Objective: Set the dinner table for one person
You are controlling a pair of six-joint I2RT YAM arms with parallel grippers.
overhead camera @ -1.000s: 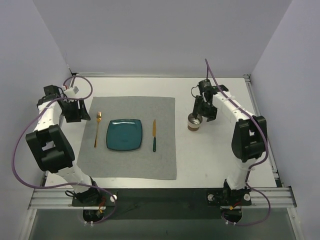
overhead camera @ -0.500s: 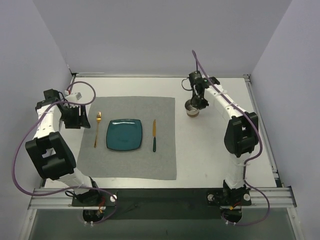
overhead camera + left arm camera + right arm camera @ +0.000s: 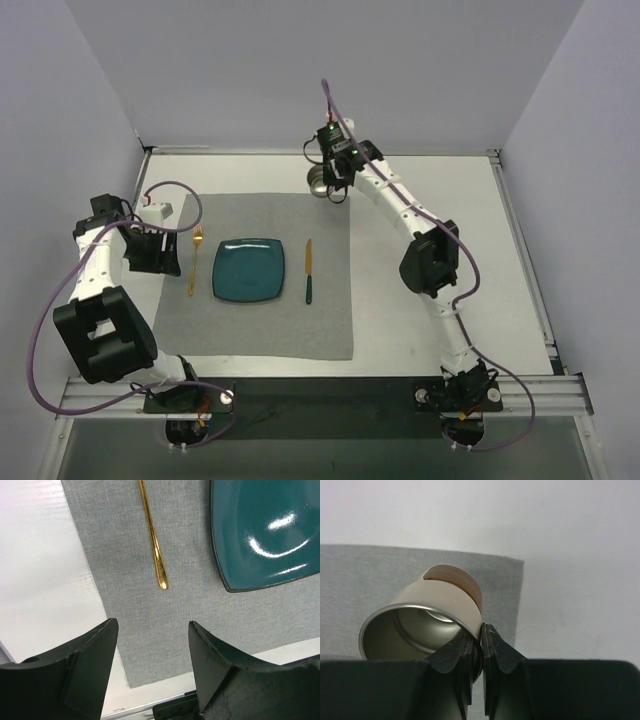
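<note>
My right gripper [image 3: 481, 630] is clamped on the rim of the cup [image 3: 420, 610], holding it over the far edge of the mat [image 3: 330, 300], near its right corner. My left gripper [image 3: 152, 630] stands open and empty over the mat's left edge, near the gold utensil [image 3: 155, 555]. The table [image 3: 500, 260] lies beneath, bearing the mat with the plate [image 3: 249, 269] and knife [image 3: 308, 270].

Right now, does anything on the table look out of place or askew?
Nothing is spilled or damaged. The gold utensil left of the plate lies slightly slanted, while the knife lies straight. The cup is not set down yet: the right tool pinches its rim over the far right corner of the mat.
</note>
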